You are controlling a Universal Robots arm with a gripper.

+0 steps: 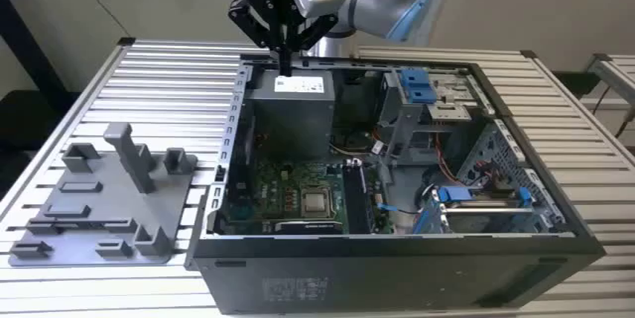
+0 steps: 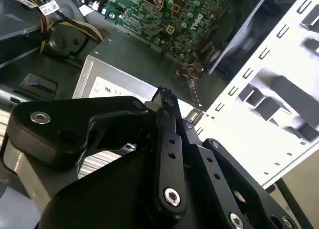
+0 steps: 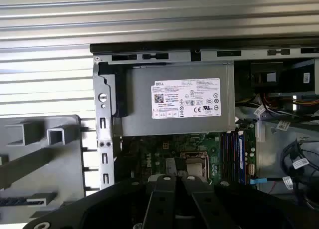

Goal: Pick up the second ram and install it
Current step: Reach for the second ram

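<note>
Tool: the black two-finger tool points straight down over the back of the open computer case. Its fingers are drawn together and hold nothing.
Second ram: it is not in the tool. Nothing hangs below the fingertips. In the second wrist view nothing pokes out just past the closed fingers.
Grip: the fingers are shut on nothing.
Height: the empty tool is held above the case rim, over the grey power-supply box. My guess is this keeps the fingers clear of walls and cables.
Power-supply box: its white label faces up in the first wrist view, directly beneath the tool.
Motherboard: the green board lies on the case floor, on the near side of the box in the exterior view.
Sockets: the long black sockets run along the board's edge on the exterior view's right, well apart from the tool. I cannot tell whether a stick already sits in one.
Tray: the grey tray with upright pegs rests on the slatted surface at the exterior view's left of the case, well apart from the tool.
Stage: judging by the layout, the pick-up is still to be done.
</note>
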